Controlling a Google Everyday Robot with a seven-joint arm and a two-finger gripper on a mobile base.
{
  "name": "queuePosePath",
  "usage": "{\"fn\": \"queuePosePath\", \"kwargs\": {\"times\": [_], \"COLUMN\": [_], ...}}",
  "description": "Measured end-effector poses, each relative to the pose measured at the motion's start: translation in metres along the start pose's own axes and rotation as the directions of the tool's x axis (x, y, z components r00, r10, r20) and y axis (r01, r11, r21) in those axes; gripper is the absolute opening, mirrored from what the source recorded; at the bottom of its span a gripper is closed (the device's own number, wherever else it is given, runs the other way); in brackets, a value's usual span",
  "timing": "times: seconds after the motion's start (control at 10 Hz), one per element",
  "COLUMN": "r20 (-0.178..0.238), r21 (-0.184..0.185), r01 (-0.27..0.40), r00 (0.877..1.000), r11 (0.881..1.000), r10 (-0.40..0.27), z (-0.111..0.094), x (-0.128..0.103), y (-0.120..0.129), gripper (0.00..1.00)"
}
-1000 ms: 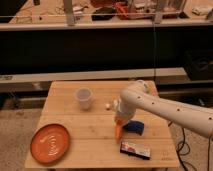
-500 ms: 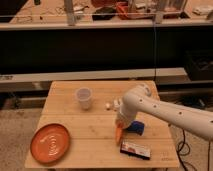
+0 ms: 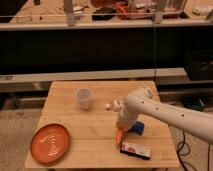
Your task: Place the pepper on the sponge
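The gripper [image 3: 120, 128] hangs low over the counter [image 3: 95, 127], clenched on the pepper [image 3: 119, 136], which points downward out of it (whether its tip touches the wood I cannot tell). The pepper sits just beside the left edge of the blue sponge [image 3: 137, 128], not over it. I judge this to be the carrying step, with the pepper in the grip and close to its target. The next move calls for a short shift toward the sponge, lowering until the pepper rests on top, then letting go, while keeping clear of the black box [image 3: 136, 149] just in front.
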Motion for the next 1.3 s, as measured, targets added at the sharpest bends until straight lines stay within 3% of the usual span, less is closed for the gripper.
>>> {"fn": "queuePosePath", "kwargs": {"times": [1.1, 1.3], "r20": [0.051, 0.057], "r21": [0.000, -0.005], "r01": [-0.080, -0.091], "r00": [0.996, 0.994], "r11": [0.997, 0.996], "r10": [0.080, 0.091], "z": [-0.005, -0.004], "x": [-0.008, -0.009], "y": [0.019, 0.021], "gripper": [0.01, 0.06]}}
